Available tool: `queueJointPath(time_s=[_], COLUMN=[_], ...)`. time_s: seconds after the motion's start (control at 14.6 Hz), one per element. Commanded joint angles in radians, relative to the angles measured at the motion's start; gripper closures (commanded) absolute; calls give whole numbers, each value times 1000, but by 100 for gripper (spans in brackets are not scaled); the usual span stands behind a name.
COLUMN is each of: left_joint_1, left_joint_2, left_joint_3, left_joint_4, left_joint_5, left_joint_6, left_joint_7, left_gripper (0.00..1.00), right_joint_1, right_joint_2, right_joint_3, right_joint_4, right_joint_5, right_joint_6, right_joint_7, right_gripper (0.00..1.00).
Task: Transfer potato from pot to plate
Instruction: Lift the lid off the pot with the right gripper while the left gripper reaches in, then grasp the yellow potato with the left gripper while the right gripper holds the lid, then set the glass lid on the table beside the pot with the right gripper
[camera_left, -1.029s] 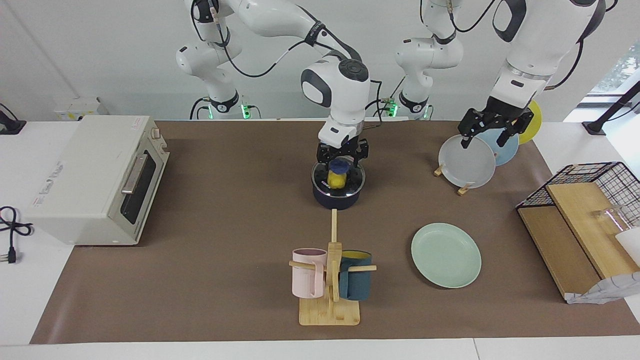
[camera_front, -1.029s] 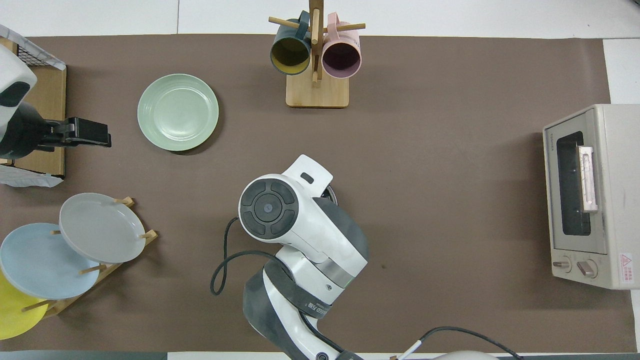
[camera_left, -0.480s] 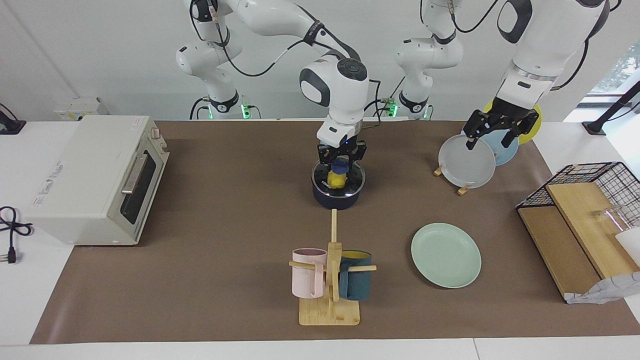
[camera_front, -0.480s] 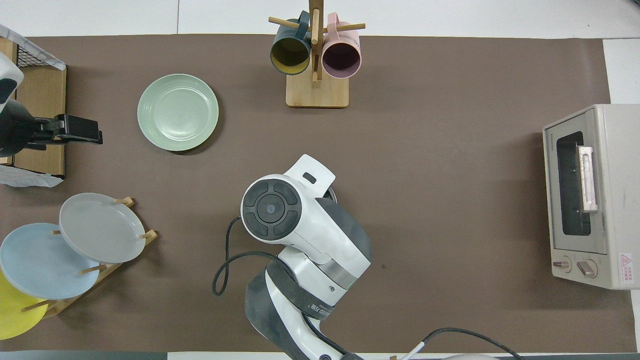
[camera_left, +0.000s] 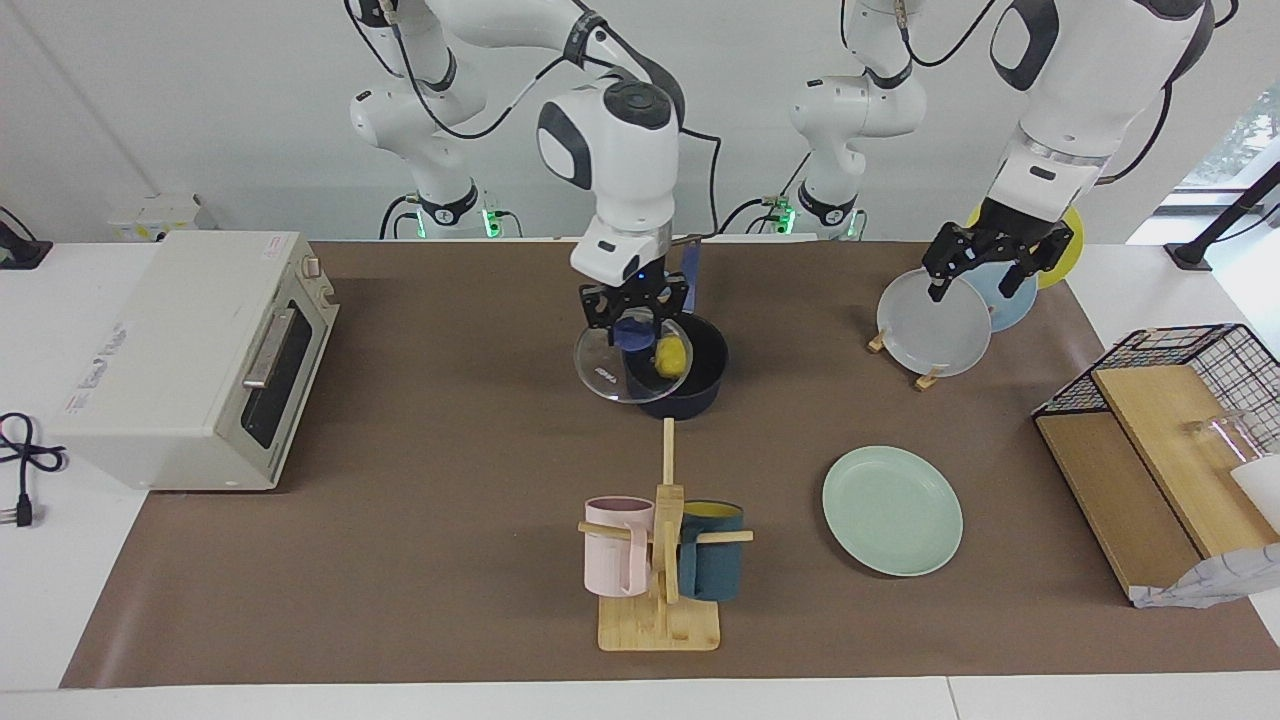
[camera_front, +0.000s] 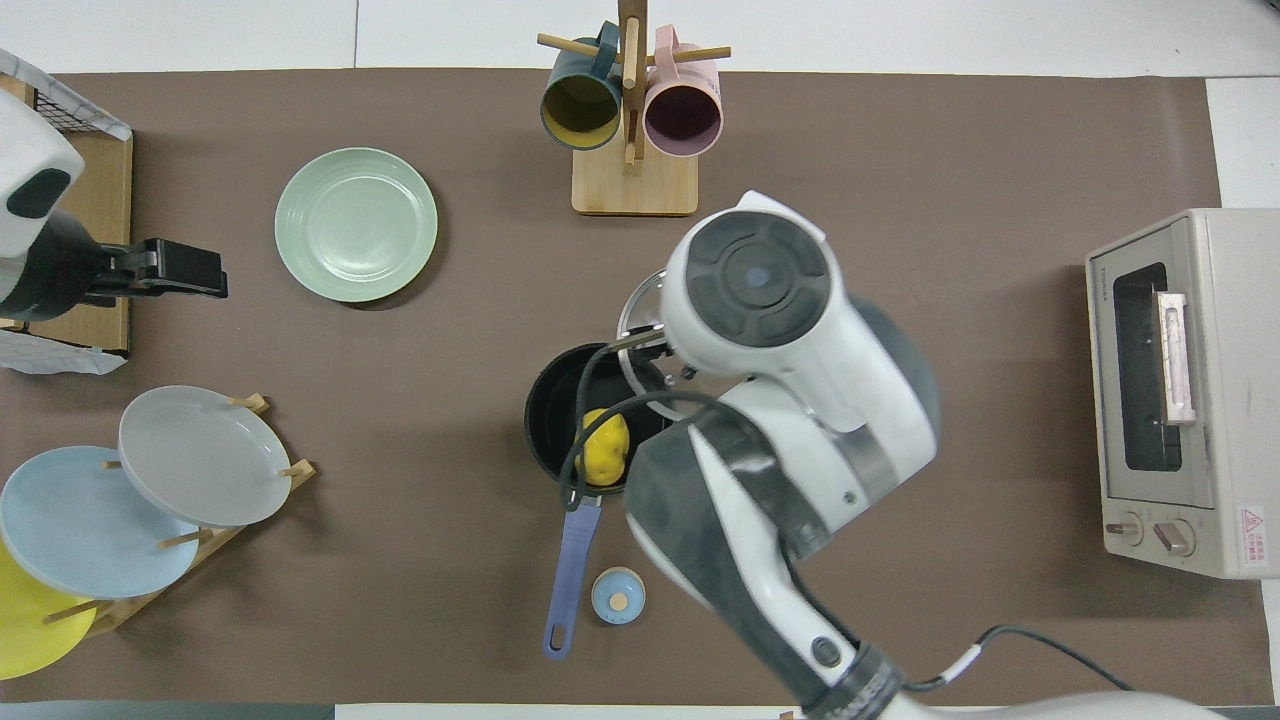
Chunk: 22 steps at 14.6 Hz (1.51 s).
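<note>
The navy pot (camera_left: 692, 398) stands mid-table, its blue handle (camera_front: 568, 578) pointing toward the robots. The yellow potato (camera_left: 673, 352) lies inside it, uncovered, and also shows in the overhead view (camera_front: 603, 448). My right gripper (camera_left: 633, 325) is shut on the blue knob of the glass lid (camera_left: 612, 375). It holds the lid tilted in the air, over the pot's rim toward the right arm's end. The mint-green plate (camera_left: 892, 510) lies empty, farther from the robots, toward the left arm's end. My left gripper (camera_left: 985, 272) is open and waits near the plate rack.
A rack of grey, light blue and yellow plates (camera_left: 932, 325) stands nearer the robots than the left gripper. A mug tree (camera_left: 660, 560) stands farther out than the pot. A toaster oven (camera_left: 200, 350) and a wire basket (camera_left: 1180, 420) stand at the table's ends. A small light blue round thing (camera_front: 618, 596) lies beside the pot's handle.
My right gripper has lifted the glass lid off the pot and carried it toward the right arm's end, uncovering the potato. The left gripper has barely shifted.
</note>
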Motion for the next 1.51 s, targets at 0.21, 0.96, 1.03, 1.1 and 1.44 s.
queueJointPath(time_s=[0.21,0.96,1.03,1.1,1.44], left_joint_1=[-247,-565,-566,-566,-568], left_joint_2=[-23,176,182,190,213], left_joint_3=[3,3,3,3,3], left_joint_4=[-133,-298,-305,-313,-351], left_joint_5=[-43,-68,-68,-68,-68], left_joint_6=[80,437,445,457,508], left_joint_7=[-186,-447,-449,-452,-472], left_gripper=[0,0,0,0,0], right_joint_1=[-281,-435,-434,-437,-438], right_joint_2=[-39,-136,-137,-143,-143], right_joint_3=[13,13,11,11,11], right_joint_4=[-124,-547,-561,-573,-549], right_joint_5=[9,11,11,11,11], right_joint_6=[21,389,407,419,395], right_joint_7=[-340,-412,-412,-412,-405], right_gripper=[78,71,65,61,0])
